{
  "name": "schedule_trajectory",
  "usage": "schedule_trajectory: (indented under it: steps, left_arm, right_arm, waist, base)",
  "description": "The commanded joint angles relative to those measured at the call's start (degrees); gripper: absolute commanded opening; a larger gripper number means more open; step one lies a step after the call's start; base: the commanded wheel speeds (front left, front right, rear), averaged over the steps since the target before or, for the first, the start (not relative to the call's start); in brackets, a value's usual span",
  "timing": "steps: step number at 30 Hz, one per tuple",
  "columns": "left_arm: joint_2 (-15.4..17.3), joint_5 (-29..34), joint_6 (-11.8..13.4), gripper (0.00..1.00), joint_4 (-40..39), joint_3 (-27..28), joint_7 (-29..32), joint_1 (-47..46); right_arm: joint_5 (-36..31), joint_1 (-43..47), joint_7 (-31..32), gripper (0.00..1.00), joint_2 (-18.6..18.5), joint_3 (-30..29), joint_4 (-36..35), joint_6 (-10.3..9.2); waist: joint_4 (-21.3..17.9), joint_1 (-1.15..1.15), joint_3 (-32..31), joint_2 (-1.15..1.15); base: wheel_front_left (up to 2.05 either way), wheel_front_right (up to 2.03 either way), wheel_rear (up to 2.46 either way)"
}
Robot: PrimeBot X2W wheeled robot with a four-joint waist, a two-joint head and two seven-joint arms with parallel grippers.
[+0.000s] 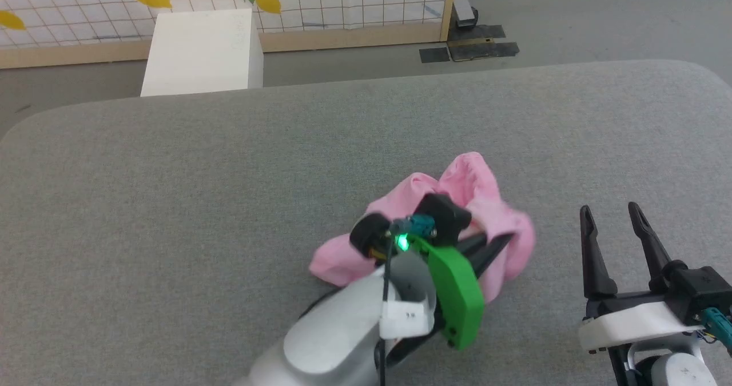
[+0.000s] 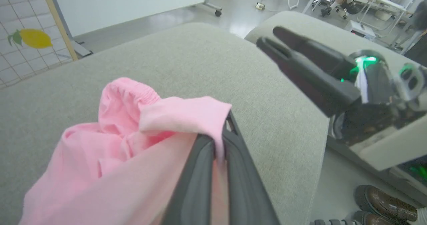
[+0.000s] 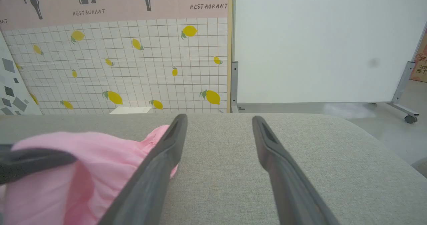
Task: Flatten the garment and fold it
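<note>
Left wrist view, centre: the garment (image 2: 133, 125) is pinched in the closed left gripper (image 2: 221, 136); this pinch is left unclear in the head view. The right gripper (image 1: 609, 210), lower right there, is held wide open, empty.

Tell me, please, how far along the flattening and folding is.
Nothing looks done: the garment lies bunched and wrinkled on the grey cushion. In hand: the left gripper is shut on a fold of its cloth; the right gripper stands open beside it. Flattening and folding are both left.
</note>
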Motion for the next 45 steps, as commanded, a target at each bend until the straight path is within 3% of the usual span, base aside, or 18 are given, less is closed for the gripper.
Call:
schedule_trajectory:
  steps: [1,6,12,18,23,30,31,32,33,36,45]
  left_arm:
    - [0.1,-1.3,-0.5,0.00,-1.9,0.1,-3.0,-3.0]
    - [0.1,-6.3,0.2,0.00,-6.3,1.6,-12.2,-9.0]
    - [0.6,-8.4,5.4,0.00,-5.7,7.9,-19.2,-10.8]
    - [7.7,-11.1,13.0,0.00,-0.9,16.9,-20.6,-0.7]
    - [14.1,-13.2,18.4,0.00,3.8,20.7,-19.9,9.0]
    - [18.5,-16.6,23.9,0.00,6.0,23.6,-17.1,18.9]
    - [19.0,-16.6,25.1,0.14,6.1,23.4,-15.9,19.8]
    - [19.3,-16.5,25.7,0.49,5.9,23.1,-15.1,20.3]
    - [19.5,-16.2,26.1,1.00,5.2,23.0,-15.1,20.5]
    - [19.3,-14.9,25.7,1.00,1.8,22.6,-16.9,19.7]
    - [15.5,-5.4,21.0,1.00,-7.5,19.8,-21.0,10.1]
  right_arm:
    - [0.3,-0.7,-0.3,1.00,0.0,-0.1,-0.2,-0.09]
    - [0.5,-0.9,-0.3,1.00,0.0,-0.1,-0.1,-0.09]
    - [1.0,-0.8,-0.3,1.00,0.0,0.1,0.0,-0.09]
    - [1.4,-0.6,-0.3,1.00,0.0,0.2,-0.1,-0.09]
    - [1.1,-0.4,-0.3,1.00,0.0,-0.3,-0.5,-0.09]
    - [0.5,-0.6,-0.3,1.00,0.0,0.0,-0.6,-0.09]
    - [0.5,-0.6,-0.3,1.00,0.0,0.0,-0.6,-0.09]
    - [0.5,-0.7,-0.3,1.00,0.0,0.1,-0.6,-0.09]
    - [0.5,-0.7,-0.3,1.00,0.0,0.1,-0.6,-0.09]
    - [0.3,-0.7,-0.3,1.00,0.0,0.5,-0.4,-0.09]
    - [0.5,-1.2,-0.3,1.00,0.0,2.0,-0.3,-0.09]
  waist:
    - [0.4,0.00,0.0,0.00]
    - [1.2,0.00,0.0,0.00]
    - [2.1,0.00,-0.2,0.00]
    - [3.0,0.00,0.0,0.00]
    - [4.2,0.00,0.7,0.00]
    - [5.9,0.00,1.1,0.00]
    - [6.1,0.00,1.1,0.00]
    - [6.3,0.00,1.0,0.00]
    - [6.6,0.00,1.0,0.00]
    - [6.8,0.00,0.9,0.00]
    - [4.8,0.00,1.2,0.00]
  base:
    - [0.00,0.00,0.00]
    - [0.00,0.00,0.00]
    - [0.00,0.00,0.00]
    - [0.00,0.00,0.00]
    - [0.00,0.00,0.00]
    - [0.00,0.00,0.00]
    - [0.00,0.00,0.00]
    - [0.00,0.00,0.00]
    - [0.00,0.00,0.00]
    - [0.00,0.00,0.00]
    - [0.00,0.00,0.00]
